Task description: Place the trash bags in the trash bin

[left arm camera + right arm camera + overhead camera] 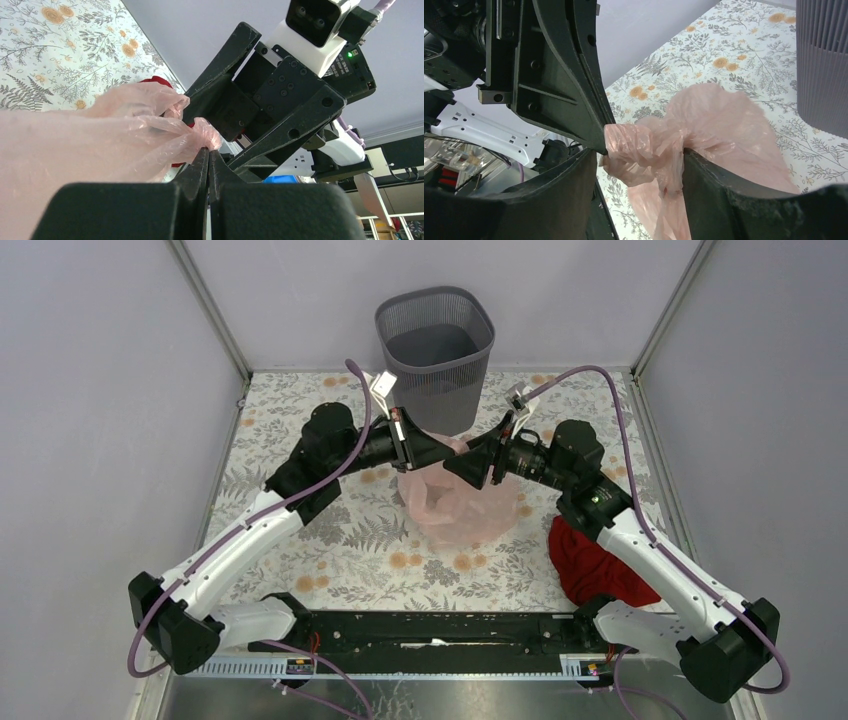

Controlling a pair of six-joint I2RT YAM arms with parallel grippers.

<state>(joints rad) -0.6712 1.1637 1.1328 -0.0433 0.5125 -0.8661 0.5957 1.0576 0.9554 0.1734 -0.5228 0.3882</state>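
No words, brands or numbers could be read anywhere; the only lettering was tiny white print on a small label (342, 64) on the black housing (357, 75) behind the right gripper (206, 131), beside a green light (348, 54), too small to make out.

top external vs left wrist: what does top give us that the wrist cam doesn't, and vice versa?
Top external only: the trash bin standing behind the grippers, and the trash bag hanging in front of it, with the whole red cloth off to the right. Left wrist only: close up, the left gripper pinched shut on the bag's film, and the right gripper with its jaws spread around the bunched end. Both: the bag, the two grippers meeting at it, the floral table cover, and some red cloth.
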